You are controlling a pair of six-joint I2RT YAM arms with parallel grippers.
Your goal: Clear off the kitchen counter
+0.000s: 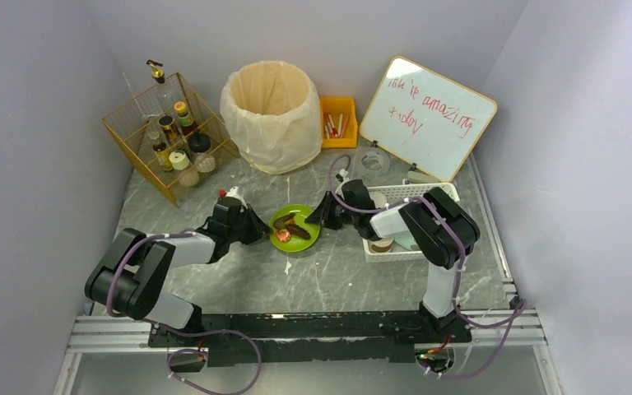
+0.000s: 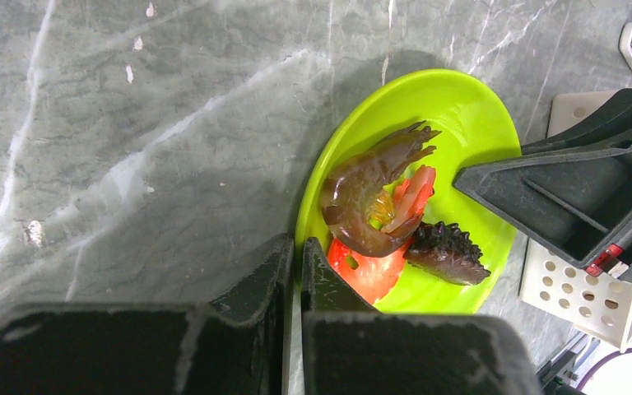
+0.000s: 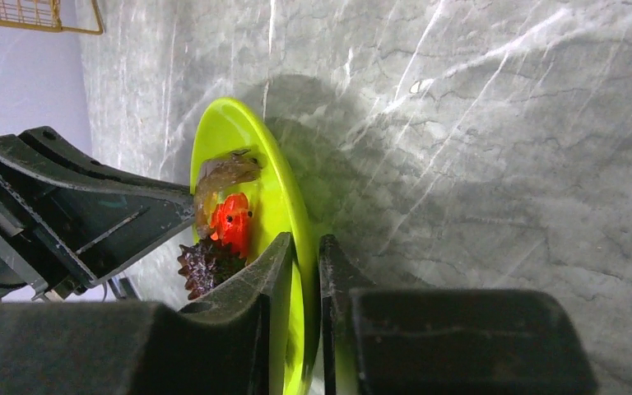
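- Kitchen counter surface [image 1: 337,280], grey with thin white veins, ran from the black rail frame [image 1: 313,325] at the near edge back to the far wall and carried everything else in view
- Left end effector [image 2: 296,247] reached in from the left, its fingers pressed almost together on the near rim of the green plate [image 2: 453,123]
- Right end effector [image 3: 304,247] came from the opposite side, its fingers pinching the plate's rim, with green showing between them in the right wrist view
- Plate sat between the two end effectors near the middle of the surface and held a brown shrimp [image 2: 370,189], a red slice [image 2: 370,276] partly under it, and a dark spiky piece [image 2: 448,255] touching the slice
- White slatted basket [image 1: 403,190] stood just right of the plate, partly hidden by the right arm
- At the far end, from left to right, were a gold wire basket [image 1: 144,123] of bottles, a lined bin [image 1: 270,115], a small orange tray [image 1: 337,107] and a whiteboard [image 1: 428,115] leaning with red writing on it
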